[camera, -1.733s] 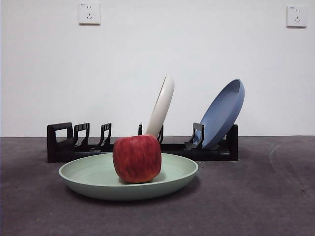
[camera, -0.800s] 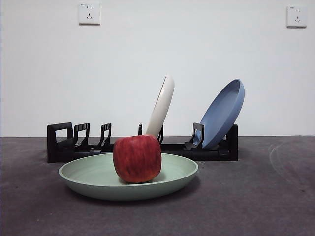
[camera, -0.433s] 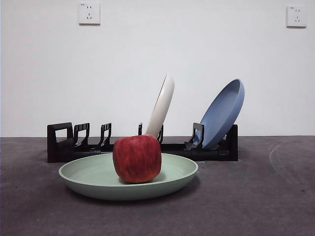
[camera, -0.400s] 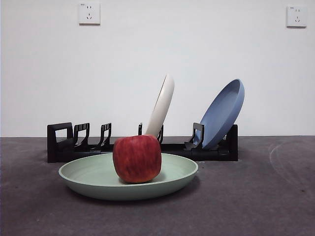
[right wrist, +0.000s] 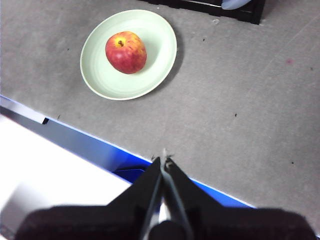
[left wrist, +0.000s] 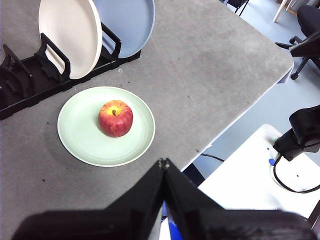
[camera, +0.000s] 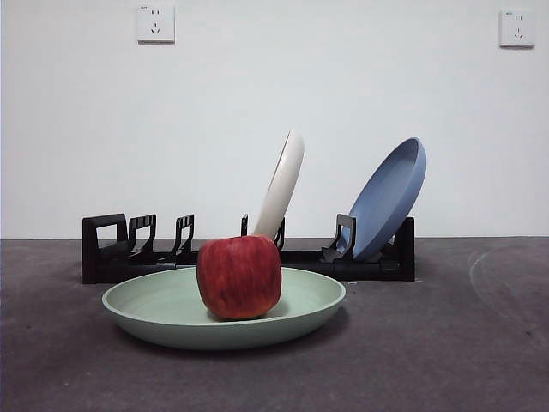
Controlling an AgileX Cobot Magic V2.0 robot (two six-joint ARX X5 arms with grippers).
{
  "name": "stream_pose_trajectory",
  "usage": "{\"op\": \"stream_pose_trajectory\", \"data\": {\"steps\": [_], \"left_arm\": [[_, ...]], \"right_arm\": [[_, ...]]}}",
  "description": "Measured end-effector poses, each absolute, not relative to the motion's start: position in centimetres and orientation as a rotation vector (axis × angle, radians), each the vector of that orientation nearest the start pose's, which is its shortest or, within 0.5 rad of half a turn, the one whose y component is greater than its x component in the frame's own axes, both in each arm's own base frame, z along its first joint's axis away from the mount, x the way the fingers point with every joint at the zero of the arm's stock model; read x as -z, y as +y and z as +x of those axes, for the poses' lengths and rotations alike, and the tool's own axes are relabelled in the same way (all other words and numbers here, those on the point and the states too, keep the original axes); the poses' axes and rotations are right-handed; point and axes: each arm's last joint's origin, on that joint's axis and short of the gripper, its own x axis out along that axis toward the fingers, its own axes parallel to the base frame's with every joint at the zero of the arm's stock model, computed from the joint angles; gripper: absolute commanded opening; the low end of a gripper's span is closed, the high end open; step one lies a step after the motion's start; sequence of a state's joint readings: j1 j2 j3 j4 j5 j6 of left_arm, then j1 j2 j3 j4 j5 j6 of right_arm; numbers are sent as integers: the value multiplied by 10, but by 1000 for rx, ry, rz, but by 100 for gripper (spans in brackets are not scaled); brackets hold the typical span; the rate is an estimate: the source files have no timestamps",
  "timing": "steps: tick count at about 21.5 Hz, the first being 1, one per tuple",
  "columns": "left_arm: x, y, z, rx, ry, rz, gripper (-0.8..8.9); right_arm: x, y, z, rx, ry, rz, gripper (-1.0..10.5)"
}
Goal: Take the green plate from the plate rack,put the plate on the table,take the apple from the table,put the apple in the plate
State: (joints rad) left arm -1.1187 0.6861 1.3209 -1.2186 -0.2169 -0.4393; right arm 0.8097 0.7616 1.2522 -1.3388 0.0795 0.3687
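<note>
Along the far side runs the plate rack [camera: 249,257], its long axis left to right, loop handle at the left end. The cream plate [camera: 281,184] and the blue plate [camera: 388,199] stand in it, leaning right. Near of it the green plate [camera: 223,311] lies flat on the table [camera: 446,360], the apple [camera: 239,276] on it, stem up in the left wrist view. Only the wrist views show the left gripper [left wrist: 163,162] and right gripper [right wrist: 164,159], both pressed together, well back over the table's near edge.
</note>
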Motion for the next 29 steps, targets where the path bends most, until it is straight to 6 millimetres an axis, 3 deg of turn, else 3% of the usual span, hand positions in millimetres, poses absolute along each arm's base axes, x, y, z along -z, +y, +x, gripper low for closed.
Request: {"op": "stream_pose_trajectory", "data": {"steps": [12, 17, 20, 24, 29], "left_arm": [[-411, -50, 33, 720, 656, -35, -3], [-411, -42, 43, 542, 633, -91, -3], [-407, -35, 61, 346, 476, -203, -3], [-367, -23, 78, 233, 216, -278, -3], [-280, -13, 81, 177, 61, -284, -3]], "right_arm": [[-382, 55, 60, -433, 848, -64, 2], [-382, 54, 60, -418, 842, -67, 2], [-382, 54, 60, -417, 842, -67, 2], [-382, 54, 60, -416, 842, -67, 2], [-382, 54, 60, -415, 841, -67, 2]]}}
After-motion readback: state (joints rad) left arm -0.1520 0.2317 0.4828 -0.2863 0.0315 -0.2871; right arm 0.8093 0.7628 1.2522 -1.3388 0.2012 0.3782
